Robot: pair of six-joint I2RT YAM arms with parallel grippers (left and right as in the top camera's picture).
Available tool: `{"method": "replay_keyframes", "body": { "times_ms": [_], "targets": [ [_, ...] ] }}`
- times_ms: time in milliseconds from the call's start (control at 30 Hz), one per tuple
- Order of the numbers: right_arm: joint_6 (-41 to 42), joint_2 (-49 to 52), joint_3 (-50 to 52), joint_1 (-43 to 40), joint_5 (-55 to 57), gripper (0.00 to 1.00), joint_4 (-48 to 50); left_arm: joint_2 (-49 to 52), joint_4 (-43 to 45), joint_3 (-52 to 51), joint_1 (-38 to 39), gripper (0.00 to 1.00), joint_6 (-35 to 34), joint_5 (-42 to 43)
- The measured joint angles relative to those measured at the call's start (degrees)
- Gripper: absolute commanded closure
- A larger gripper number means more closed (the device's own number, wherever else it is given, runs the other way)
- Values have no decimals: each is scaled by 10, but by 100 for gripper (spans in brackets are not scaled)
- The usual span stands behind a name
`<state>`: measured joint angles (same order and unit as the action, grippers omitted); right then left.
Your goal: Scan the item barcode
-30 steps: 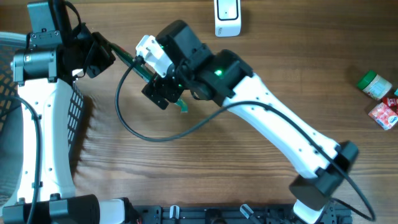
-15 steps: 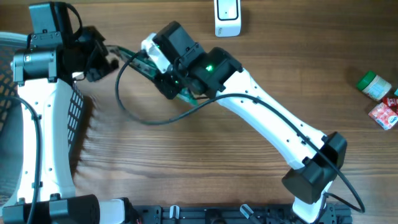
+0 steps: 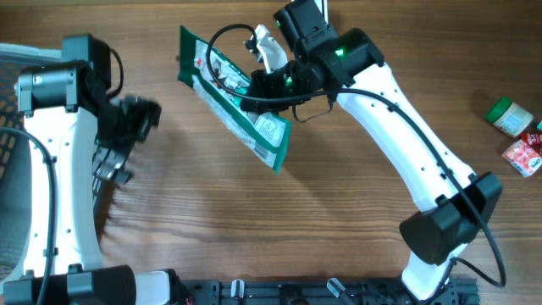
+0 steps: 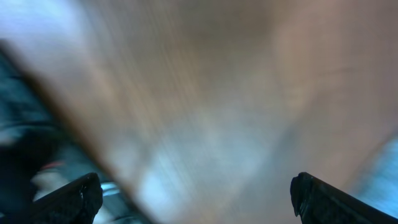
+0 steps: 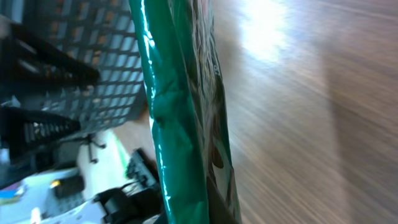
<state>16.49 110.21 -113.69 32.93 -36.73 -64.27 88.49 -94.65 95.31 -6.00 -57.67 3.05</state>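
At the far left we see a dark mesh basket at the edge of the brown wooden tabletop, with the white left arm rising in front of it. Its tool is open. In the blurred left wrist view the two black fingertips stand far apart with nothing between them, only wood beyond.

Toward the middle, the long green foil packet runs slantwise from upper left to lower right. A white printed label sits near its lower end, though we cannot read any bars on it. The right tool is clamped on the packet's upper right edge. In the right wrist view we see the packet edge-on, with the basket behind it.

At the far right, well apart from the arms, a small green-lidded jar and a red packet lie close together.
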Motion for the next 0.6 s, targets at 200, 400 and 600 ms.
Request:
{"method": "replay_keyframes", "body": {
  "times_ms": [200, 400, 600],
  "targets": [
    [4, -17, 0, 0, -38, 96, -44, -4, -18, 0, 20, 0, 116, -23],
    [40, -17, 0, -2, -42, 96, -52, -4, -18, 0, 97, 0, 137, -59],
    [58, -17, 0, -2, -45, 96, -95, -4, -3, -1, 151, 0, 139, -83]
  ]
}}
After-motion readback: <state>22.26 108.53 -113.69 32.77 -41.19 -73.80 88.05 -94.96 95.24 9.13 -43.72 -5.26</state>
